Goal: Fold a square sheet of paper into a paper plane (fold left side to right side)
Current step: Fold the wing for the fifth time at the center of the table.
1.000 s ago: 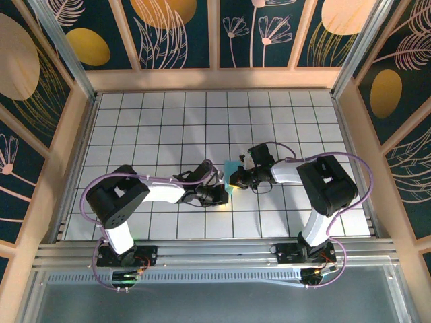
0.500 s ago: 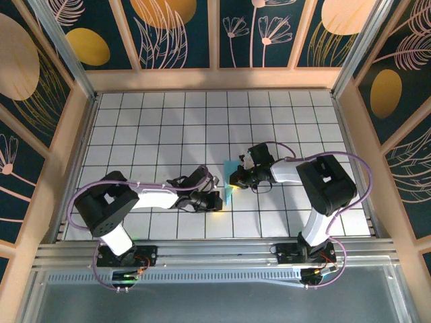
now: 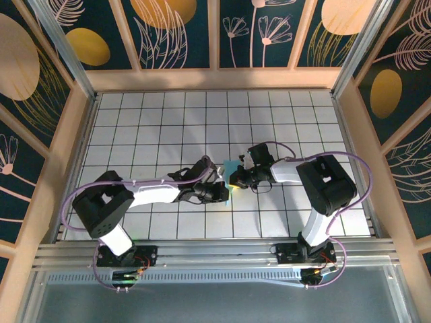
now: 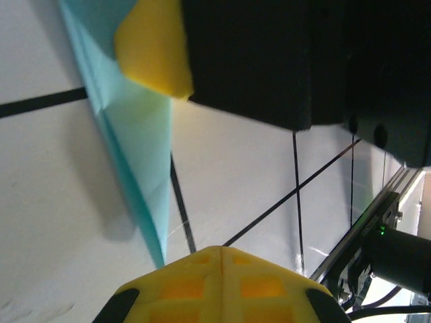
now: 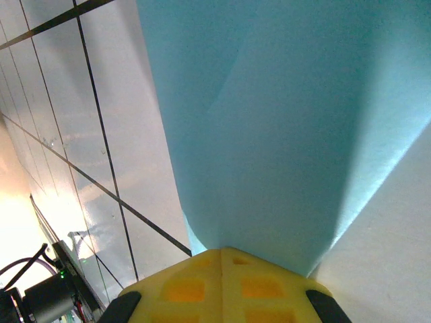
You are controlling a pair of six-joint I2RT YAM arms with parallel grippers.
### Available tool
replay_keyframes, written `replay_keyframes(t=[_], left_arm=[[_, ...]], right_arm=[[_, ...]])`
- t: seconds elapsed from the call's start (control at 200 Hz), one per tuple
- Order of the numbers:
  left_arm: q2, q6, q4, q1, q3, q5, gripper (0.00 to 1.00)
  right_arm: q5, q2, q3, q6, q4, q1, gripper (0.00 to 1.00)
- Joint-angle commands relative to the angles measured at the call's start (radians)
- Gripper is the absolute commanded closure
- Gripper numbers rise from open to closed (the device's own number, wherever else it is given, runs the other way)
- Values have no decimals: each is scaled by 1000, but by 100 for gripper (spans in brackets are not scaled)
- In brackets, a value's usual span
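The teal-blue paper (image 3: 231,167) lies on the white tiles mid-table, creased into a narrow pointed shape, largely covered by the two grippers. My right gripper (image 3: 234,180) is shut, with its yellow tips (image 5: 222,250) resting at the edge of the paper (image 5: 269,121). From the left wrist, the right gripper's yellow finger (image 4: 155,47) presses on the paper (image 4: 141,148), whose sharp point ends just left of my left gripper (image 4: 221,249). My left gripper (image 3: 226,193) is shut with nothing between its fingers, just beside the paper's near point.
The white tiled floor (image 3: 175,128) runs out to wooden walls on three sides. An aluminium rail (image 3: 215,252) crosses the near edge above the arm bases. The right arm's black body (image 4: 283,60) is close beside the left gripper.
My left gripper drew back to the left and nearer, then came back right to the paper's near point. The right gripper and the paper have stayed put.
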Motion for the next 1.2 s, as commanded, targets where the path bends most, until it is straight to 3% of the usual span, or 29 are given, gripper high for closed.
replay_keyframes(t=[0.0, 0.751, 1.196], left_arm=[[55, 17, 17, 4, 49, 15, 100], [211, 51, 18, 19, 117, -16, 100], [160, 111, -19, -2, 22, 8, 100]], right_arm=[[157, 74, -27, -22, -117, 15, 100], [155, 77, -25, -21, -118, 17, 100], [160, 92, -13, -29, -130, 17, 100]])
